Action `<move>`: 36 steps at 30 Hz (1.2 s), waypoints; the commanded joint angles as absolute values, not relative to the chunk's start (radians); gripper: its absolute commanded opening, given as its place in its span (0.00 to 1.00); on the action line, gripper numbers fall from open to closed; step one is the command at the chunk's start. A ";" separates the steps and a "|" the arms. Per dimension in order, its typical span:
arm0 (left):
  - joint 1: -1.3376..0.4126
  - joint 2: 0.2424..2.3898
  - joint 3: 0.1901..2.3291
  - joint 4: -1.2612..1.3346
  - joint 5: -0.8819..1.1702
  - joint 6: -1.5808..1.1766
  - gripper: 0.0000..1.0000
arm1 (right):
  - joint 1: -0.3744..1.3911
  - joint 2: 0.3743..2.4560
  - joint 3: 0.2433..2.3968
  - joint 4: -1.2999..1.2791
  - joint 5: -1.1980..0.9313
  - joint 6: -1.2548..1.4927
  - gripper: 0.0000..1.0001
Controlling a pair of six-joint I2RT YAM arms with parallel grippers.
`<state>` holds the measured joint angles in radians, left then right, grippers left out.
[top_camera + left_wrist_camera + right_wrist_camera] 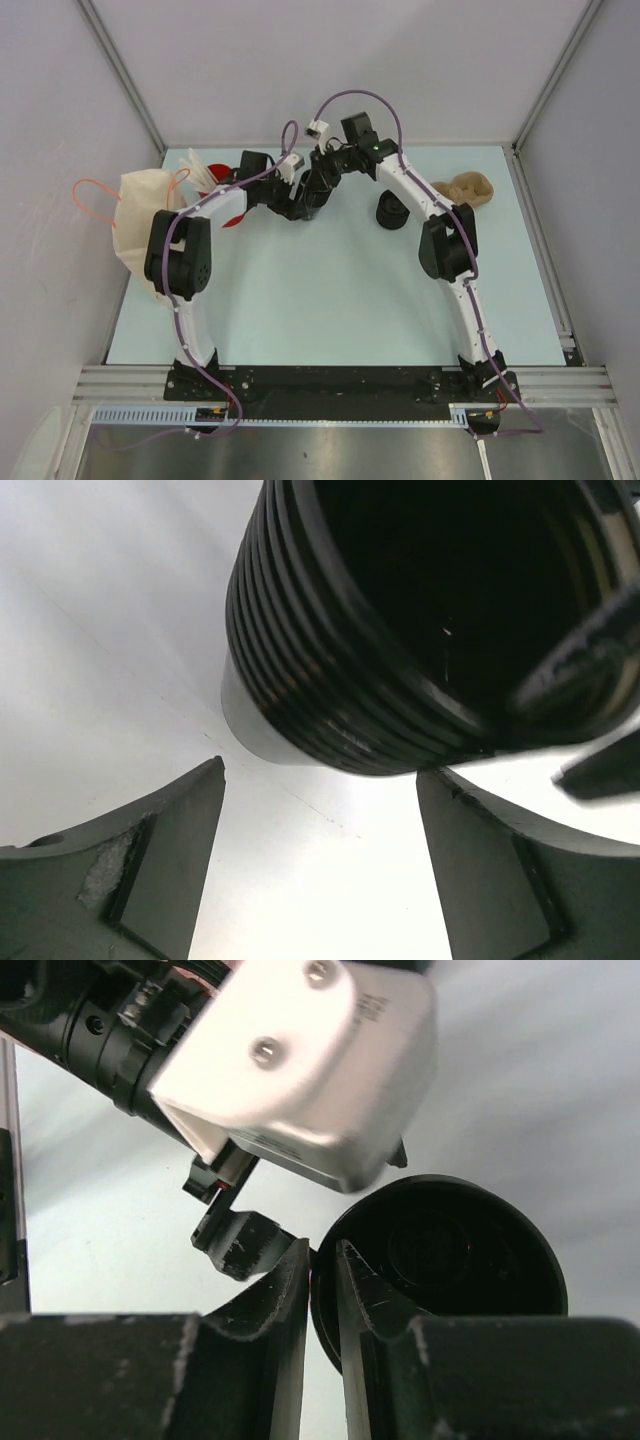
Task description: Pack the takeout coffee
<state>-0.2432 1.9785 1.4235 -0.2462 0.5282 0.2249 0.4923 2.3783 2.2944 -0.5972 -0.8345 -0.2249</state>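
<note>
Along the far-left edge of the tabletop point(330, 300): one cream bag point(140, 215) with orange handles, slumped, its mouth not readable from here. Just right of it: red cup point(212, 176) holding white sticks.

Far centre: left pincer point(320, 775), released, fingers spread wide. The takeout coffee point(450, 1260) lies just ahead of its tips, not between them.

Same spot: takeout coffee, black, ribbed wall, mouth open towards the right wrist. Whether it rests on the tabletop or is lifted clear, I cannot tell.

Right pincer point(322, 1250): clenched on the coffee's rim, one finger inside the wall, one outside. This arm has the cup; the left arm is merely close by.

Right of centre: squat black round piece point(392, 213), apart from both arms. Far-right corner: brown moulded holder point(470, 188).

Judgement: if the bag is the destination, it lies leftward of the cup, with the left arm and red cup in between. The near half of the tabletop offers open room.
</note>
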 commanded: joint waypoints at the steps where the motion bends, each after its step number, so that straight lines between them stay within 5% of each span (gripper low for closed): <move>1: -0.232 1.922 1.399 -0.215 0.568 0.216 0.81 | 0.525 2.310 2.281 -0.617 -0.784 -0.287 0.22; 22: -0.190 1.841 1.400 -0.268 0.615 0.215 0.81 | 0.514 2.264 2.442 -0.629 -0.795 -0.235 0.56; 27: -0.190 1.807 1.419 -0.319 0.617 0.227 0.82 | 0.466 2.194 2.454 -0.615 -0.856 -0.184 0.79; 36: -0.190 1.706 1.454 -0.442 0.592 0.264 0.84 | 0.361 1.971 2.209 -0.604 -0.953 -0.182 0.93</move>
<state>-0.1928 1.8004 1.3895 -0.3809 0.5823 0.2363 0.3977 2.1143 2.3142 -0.6147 -0.8864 -0.1692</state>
